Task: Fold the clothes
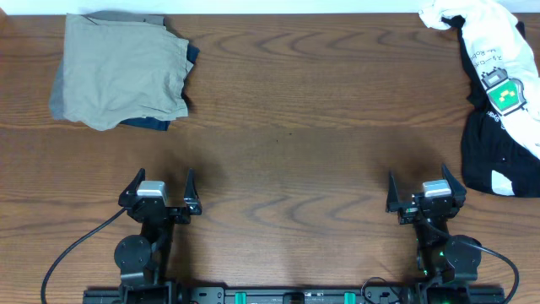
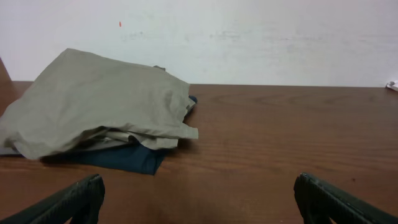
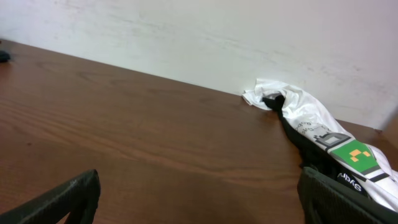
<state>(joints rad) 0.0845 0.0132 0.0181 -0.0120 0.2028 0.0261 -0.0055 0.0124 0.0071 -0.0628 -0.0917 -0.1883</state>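
Wood-grain worktop (image 1: pixel 287 127): a folded khaki garment (image 1: pixel 118 72) sits at its far-left corner, while the white T-shirt (image 1: pixel 498 59) lies crumpled at its far-right edge, not yet folded. The left gripper (image 1: pixel 164 181) and right gripper (image 1: pixel 419 179) sit at the worktop's near edge, jaws spread wide and empty. Folding appears not yet begun, and the next move likely calls for reaching the shirt and drawing it to the worktop's middle to spread flat.

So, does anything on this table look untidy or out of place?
Yes. The white cotton T-shirt with a green-and-white square graphic lies crumpled at the far right of the brown wooden table, tangled with black fabric and running past the overhead picture's edge. The khaki folded garment at far left looks neat.
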